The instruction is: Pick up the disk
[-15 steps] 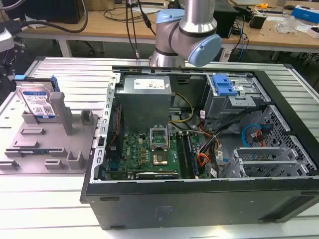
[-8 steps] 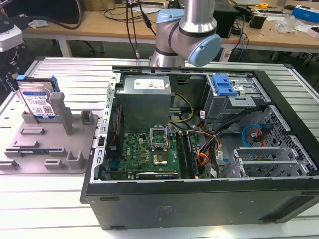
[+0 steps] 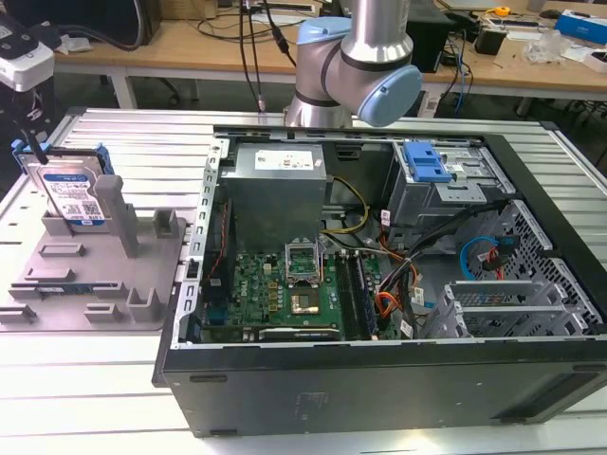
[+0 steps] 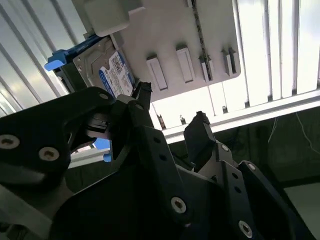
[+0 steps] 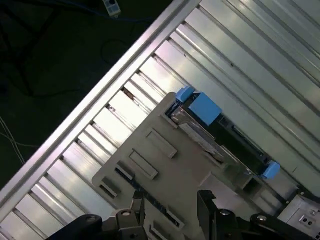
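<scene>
Exterior view, nearest first: the open computer case (image 3: 379, 389) takes up the exterior view's right, and its side wall stands just beside the grey fixture plate (image 3: 95, 284) on the slatted table (image 3: 85, 379). Farther back, at the plate's far corner on the exterior view's left, the disk (image 3: 68, 194) stands on edge in a slot, against a grey post (image 3: 109, 204). In the second wrist view the end effector (image 4: 172, 110) hangs over the plate with its fingers spread wide and nothing between them, apart from the disk.

The likeliest trouble is a collision. The post and the low ribs crowd the disk, so a finger coming down off line could strike them or catch a blue side rail (image 5: 205, 107). A pull not straight along the slot could jam the disk, and its smooth metal faces may slip in a light grip.

Room is open above the disk. The table edge lies near on the exterior view's left, the case wall closes off the right, and the arm (image 3: 351, 57) stands at the far side.
</scene>
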